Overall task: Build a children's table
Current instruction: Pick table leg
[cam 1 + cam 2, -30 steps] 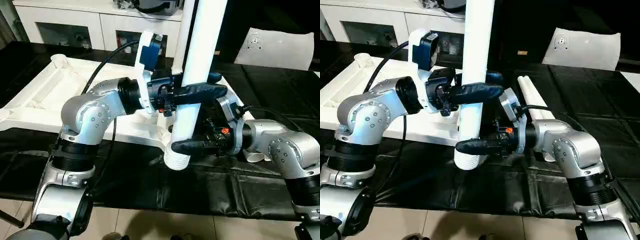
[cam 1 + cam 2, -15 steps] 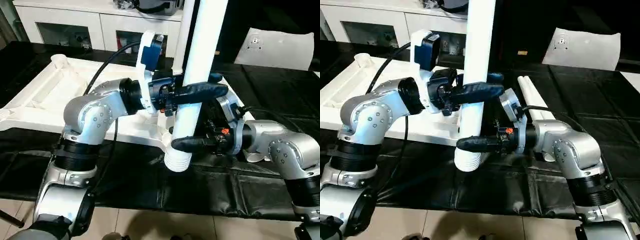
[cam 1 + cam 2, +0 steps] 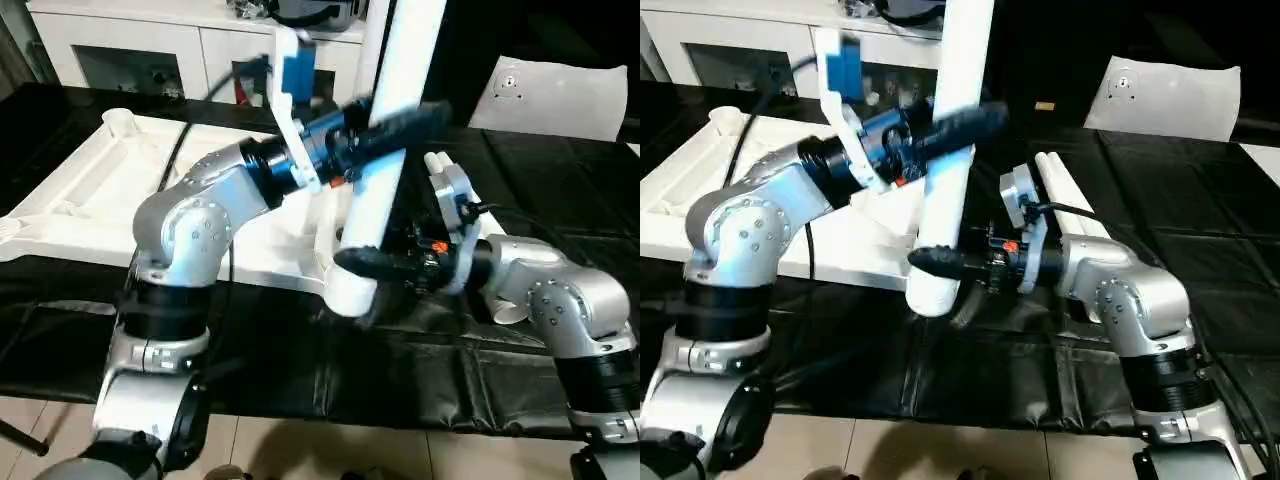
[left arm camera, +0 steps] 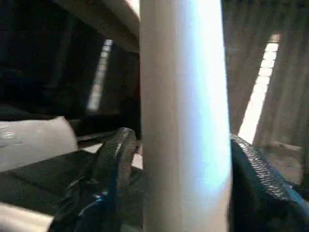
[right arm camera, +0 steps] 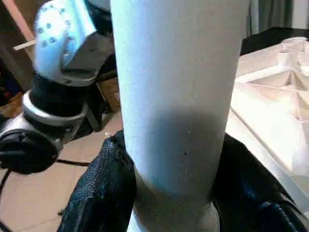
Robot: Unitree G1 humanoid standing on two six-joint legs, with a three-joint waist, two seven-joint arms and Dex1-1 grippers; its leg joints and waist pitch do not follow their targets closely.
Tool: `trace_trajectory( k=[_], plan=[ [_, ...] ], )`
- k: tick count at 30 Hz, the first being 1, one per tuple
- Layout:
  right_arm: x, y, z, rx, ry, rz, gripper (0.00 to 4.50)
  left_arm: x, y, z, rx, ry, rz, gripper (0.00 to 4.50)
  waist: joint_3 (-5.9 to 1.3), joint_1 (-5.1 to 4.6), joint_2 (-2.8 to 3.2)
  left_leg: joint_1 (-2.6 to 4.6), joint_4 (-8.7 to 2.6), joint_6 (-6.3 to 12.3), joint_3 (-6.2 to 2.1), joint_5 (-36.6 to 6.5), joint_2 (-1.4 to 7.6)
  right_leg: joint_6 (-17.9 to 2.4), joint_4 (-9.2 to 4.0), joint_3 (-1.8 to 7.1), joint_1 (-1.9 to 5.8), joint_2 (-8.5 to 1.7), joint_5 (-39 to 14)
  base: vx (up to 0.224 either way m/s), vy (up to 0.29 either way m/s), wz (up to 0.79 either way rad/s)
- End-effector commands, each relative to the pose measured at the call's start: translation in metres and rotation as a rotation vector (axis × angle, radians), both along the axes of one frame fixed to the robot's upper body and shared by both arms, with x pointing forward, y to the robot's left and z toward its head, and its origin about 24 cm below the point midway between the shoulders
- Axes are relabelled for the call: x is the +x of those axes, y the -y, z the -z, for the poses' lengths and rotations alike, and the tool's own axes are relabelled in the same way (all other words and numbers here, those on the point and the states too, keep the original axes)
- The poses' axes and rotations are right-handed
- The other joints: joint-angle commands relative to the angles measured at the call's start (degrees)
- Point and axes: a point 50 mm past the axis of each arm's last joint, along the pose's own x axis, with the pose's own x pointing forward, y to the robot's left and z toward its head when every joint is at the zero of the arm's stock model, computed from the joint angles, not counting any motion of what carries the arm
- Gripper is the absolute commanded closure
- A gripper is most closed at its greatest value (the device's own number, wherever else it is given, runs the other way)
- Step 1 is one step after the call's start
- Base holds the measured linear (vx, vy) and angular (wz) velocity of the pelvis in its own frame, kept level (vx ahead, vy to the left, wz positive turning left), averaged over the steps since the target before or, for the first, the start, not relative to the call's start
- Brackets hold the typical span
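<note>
Head views: one leg [image 3: 385, 150] is held near upright, top leaning slightly away from the robot, over the near edge of the tabletop [image 3: 90, 190]. Left gripper [image 3: 385, 128] clamps the leg high on the shaft; right gripper [image 3: 365, 263] clamps it low, just above the ribbed foot end. Tabletop lies ribs up on the black sheet [image 3: 400, 370], on the robot's left. One corner socket [image 3: 118, 120] is clear at the far left corner; the near-right corner is hidden behind the leg and arms. Judgement: the leg's lower end hangs just beside that near-right corner, so the coming move turns on bringing the long axis vertical over the socket there. The right gripper is nearer the working end.

Count: one leg in hand, two spare legs [image 3: 1065, 190] lying side by side on the sheet behind the right arm; a fourth cannot be told. One tabletop. One white block [image 3: 560, 95] far right.

Left wrist view: both fingers [image 4: 113, 159] pressed on either side of the leg.

Right wrist view: both fingers [image 5: 104, 188] wrapped about the leg near its collar; tabletop ribs lie beyond.
</note>
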Motion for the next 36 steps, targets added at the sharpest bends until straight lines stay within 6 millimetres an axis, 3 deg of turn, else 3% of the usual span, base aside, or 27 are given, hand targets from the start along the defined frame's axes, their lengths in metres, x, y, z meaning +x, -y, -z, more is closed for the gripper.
trace_trajectory(
  k=[1, 2, 7, 15, 22, 25, 28, 29, 36],
  plan=[
    [0.002, 0.001, -0.007, 0.007, 0.062, 0.019, 2.59, 0.005, -0.004, 0.006, 0.042, -0.029, -0.112, 2.1, -4.22, 0.22, 0.09, -0.13, -3.33, 1.97, -0.07, -6.1, 1.01, -7.4, -4.62, 2.33, 4.07, -3.66, -17.2, 0.0, 0.0, 0.0],
    [0.003, 0.0, -0.007, 0.005, 0.067, 0.034, 2.59, 0.006, -0.005, 0.007, 0.039, -0.044, -0.156, 2.33, -4.19, 0.16, 0.02, -0.09, -3.31, 1.88, -0.05, -6.3, 0.96, -6.7, -4.78, 2.32, 4.0, -3.62, -18.2, 0.0, 0.0, 0.0],
    [0.008, 0.0, -0.006, -0.006, 0.086, 0.086, 2.59, 0.007, -0.005, 0.008, 0.027, -0.073, -0.271, 2.67, -4.22, 0.17, -0.01, -0.08, -3.27, 2.04, -0.09, -6.7, 0.98, -6.1, -4.91, 2.26, 3.86, -3.6, -19.2, 0.0, 0.0, 0.0],
    [0.013, -0.002, -0.006, -0.014, 0.114, 0.122, 2.59, 0.0, 0.004, 0.013, 0.021, -0.094, -0.319, 2.73, -4.23, 0.11, -0.17, -0.17, -3.28, 2.6, -0.15, -6.5, 1.05, -5.4, -5.0, 2.2, 3.76, -3.61, -19.6, 0.0, 0.0, 0.0],
    [0.018, -0.002, -0.007, -0.029, 0.133, 0.167, 2.59, 0.01, -0.002, 0.012, -0.007, -0.134, -0.366, 2.73, -4.18, -0.05, -0.32, -0.22, -3.21, 2.76, -0.07, -6.6, 0.79, -4.2, -5.31, 2.13, 3.6, -3.47, -21.2, 0.0, 0.0, 0.0],
    [0.02, -0.002, -0.009, -0.004, 0.103, 0.17, 1.89, 0.012, -0.004, 0.009, -0.028, -0.137, -0.36, 2.73, -4.21, -0.07, -0.36, -0.24, -3.23, 2.79, -0.09, -6.3, 0.83, -4.2, -5.2, 2.14, 3.62, -3.53, -20.8, 0.0, 0.0, 0.0],
    [0.021, 0.0, -0.01, 0.008, 0.091, 0.168, 1.82, 0.013, -0.006, 0.008, -0.036, -0.133, -0.351, 2.73, -4.29, -0.23, -0.39, -0.2, -3.2, 2.81, -0.1, -6.0, 0.77, -4.3, -5.08, 2.11, 3.65, -3.43, -20.0, 0.0, 0.0, 0.0],
    [0.021, 0.001, -0.011, 0.009, 0.091, 0.162, 1.5, 0.013, -0.006, 0.008, -0.038, -0.13, -0.345, 2.74, -4.3, -0.06, -0.34, -0.12, -3.2, 2.95, -0.08, -5.7, 0.84, -4.5, -5.0, 2.18, 3.59, -3.46, -19.5, 0.0, 0.0, 0.0],
    [0.02, 0.006, -0.014, -0.011, 0.08, 0.116, 1.01, 0.012, -0.008, 0.003, -0.04, -0.089, -0.238, 2.75, -4.3, 0.15, -0.5, -0.24, -3.27, 3.53, -0.04, -4.7, 0.99, -6.5, -4.47, 2.31, 3.75, -3.58, -15.9, 0.0, 0.0, 0.0]
  ],
)
